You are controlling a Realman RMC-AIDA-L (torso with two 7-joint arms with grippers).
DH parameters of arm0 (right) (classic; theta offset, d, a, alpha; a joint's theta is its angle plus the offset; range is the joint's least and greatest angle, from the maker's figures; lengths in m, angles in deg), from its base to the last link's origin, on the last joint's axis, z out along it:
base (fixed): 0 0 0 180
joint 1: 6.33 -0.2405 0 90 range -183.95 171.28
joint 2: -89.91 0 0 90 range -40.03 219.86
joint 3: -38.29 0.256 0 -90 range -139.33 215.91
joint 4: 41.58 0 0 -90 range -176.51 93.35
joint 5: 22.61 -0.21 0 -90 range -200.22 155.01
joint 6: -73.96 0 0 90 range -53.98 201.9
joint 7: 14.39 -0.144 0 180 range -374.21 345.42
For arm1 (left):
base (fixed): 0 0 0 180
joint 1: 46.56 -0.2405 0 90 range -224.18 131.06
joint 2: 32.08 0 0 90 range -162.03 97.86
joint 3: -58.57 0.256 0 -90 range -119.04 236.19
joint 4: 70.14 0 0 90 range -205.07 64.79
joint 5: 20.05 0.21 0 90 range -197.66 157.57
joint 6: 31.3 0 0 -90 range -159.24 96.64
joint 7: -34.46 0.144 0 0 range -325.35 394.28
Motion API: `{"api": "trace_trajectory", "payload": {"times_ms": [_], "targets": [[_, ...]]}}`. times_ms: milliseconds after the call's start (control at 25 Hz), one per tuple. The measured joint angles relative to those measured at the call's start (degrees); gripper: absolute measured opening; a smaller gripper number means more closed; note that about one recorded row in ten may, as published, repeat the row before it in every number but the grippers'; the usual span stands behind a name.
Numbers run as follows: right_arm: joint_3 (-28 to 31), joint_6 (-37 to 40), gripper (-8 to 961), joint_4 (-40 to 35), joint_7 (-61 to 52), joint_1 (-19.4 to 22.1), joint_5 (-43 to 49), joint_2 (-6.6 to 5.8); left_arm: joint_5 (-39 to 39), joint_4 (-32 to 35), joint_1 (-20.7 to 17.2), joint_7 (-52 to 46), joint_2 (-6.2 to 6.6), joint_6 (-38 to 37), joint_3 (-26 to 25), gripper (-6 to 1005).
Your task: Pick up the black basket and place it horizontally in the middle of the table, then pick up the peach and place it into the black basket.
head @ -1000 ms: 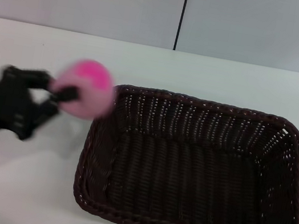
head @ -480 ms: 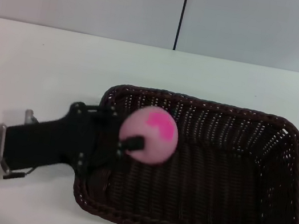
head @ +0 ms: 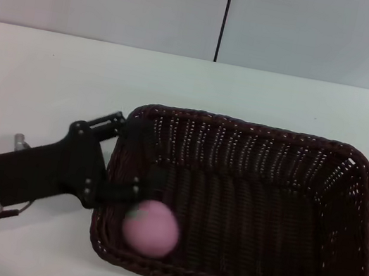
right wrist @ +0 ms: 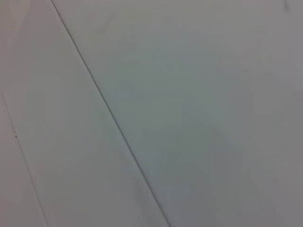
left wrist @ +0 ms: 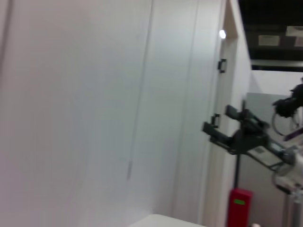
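1. We see the peach (head: pixel 150 227) lying inside the black basket (head: pixel 350 174), in its near left corner, on the bench (head: pixel 53 72);
2. Our left gripper (head: pixel 139 157) reaches over the basket's left rim, fingers spread, holding nothing.

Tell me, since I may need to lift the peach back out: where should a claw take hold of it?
From straight above, I'd say, closing across the widest part of the peach. It is round and lies in the black basket's near left corner, so the sloping walls likely block a side approach there. The left claw is open above that corner.
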Motion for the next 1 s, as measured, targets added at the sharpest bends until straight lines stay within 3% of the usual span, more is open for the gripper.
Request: {"api": "trace_trajectory", "payload": {"times_ms": [120,160,200,320,360,440,560,600,800,1000], "targets": [[1.3,-0.1,768,0.0,1.8,0.6,0.1,-0.01,-1.2,0.3,-1.1,-0.7,0.28,1.4,-2.8,846],[2.4,-0.1,768,0.0,4.2,1.5,0.2,-0.01,-1.6,1.1,-2.3,-0.9,0.53,2.1,-6.8,846],[2.4,-0.1,768,0.0,4.2,1.5,0.2,-0.01,-1.6,1.1,-2.3,-0.9,0.53,2.1,-6.8,845],[5.1,0.9,768,0.3,8.9,2.8,-0.1,0.07,-2.6,2.5,-4.4,0.5,0.36,2.9,-15.2,844],[6.3,1.4,768,0.6,10.2,3.1,-0.1,0.10,-4.1,2.3,-5.6,1.6,0.35,3.2,-21.6,844],[9.9,2.1,768,1.7,12.0,3.6,-0.2,0.07,-4.5,2.2,-5.9,1.6,0.42,3.4,-24.0,843],[15.7,1.3,768,2.8,13.8,4.1,0.4,-0.27,-5.2,2.6,-7.3,-1.5,0.67,6.3,-34.6,842],[15.7,1.3,768,2.8,13.8,4.1,0.4,-0.27,-5.2,2.6,-7.3,-1.5,0.67,6.3,-34.6,840],[17.9,-2.0,768,2.5,17.9,5.2,0.5,-0.32,-5.3,2.1,-8.0,1.3,0.57,11.1,-45.1,833],[18.2,-8.2,768,3.2,21.2,5.1,1.1,-0.30,-5.5,0.0,-8.5,10.0,0.36,11.5,-48.1,832]]}}
